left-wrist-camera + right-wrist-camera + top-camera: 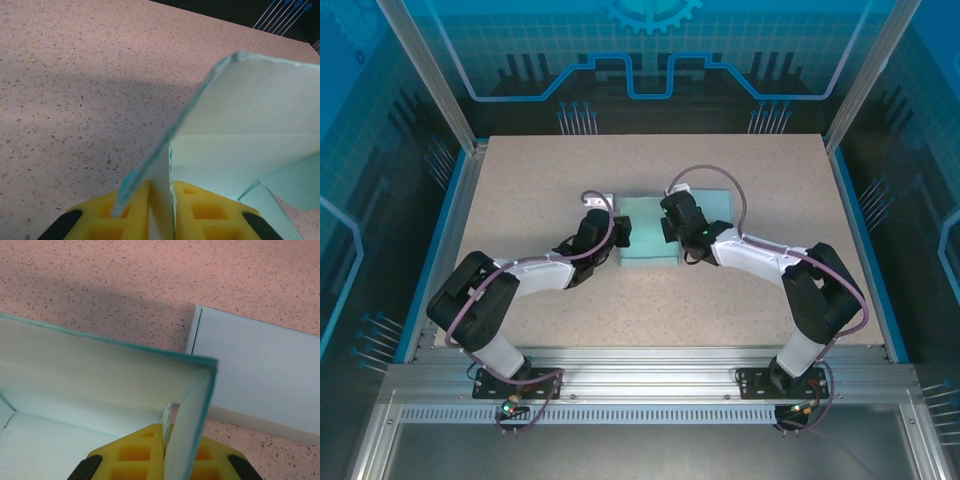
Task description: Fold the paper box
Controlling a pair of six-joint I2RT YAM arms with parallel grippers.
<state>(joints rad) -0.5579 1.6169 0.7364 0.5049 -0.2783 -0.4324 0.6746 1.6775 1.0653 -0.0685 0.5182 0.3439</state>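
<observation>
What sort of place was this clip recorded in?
Likely a robot lab test cell: a speckled table inside a metal frame, blue printed wall panels, and a left arm and right arm bolted at its near edge, working on a paper box.

The left arm (535, 272) reaches from its base at the near edge forward and to the right, elbow bent low, forearm angled toward the table's middle. The right arm (760, 255) mirrors it, reaching forward and to the left. The left gripper (620, 232) and right gripper (670, 228) sit near each other, pointing inward from opposite sides. In the left wrist view, the left gripper's yellow fingers (132, 212) pinch an upright wall of the paper box (650, 245). In the right wrist view, the right gripper's yellow fingers (140, 447) are clamped on another thin wall of it.
</observation>
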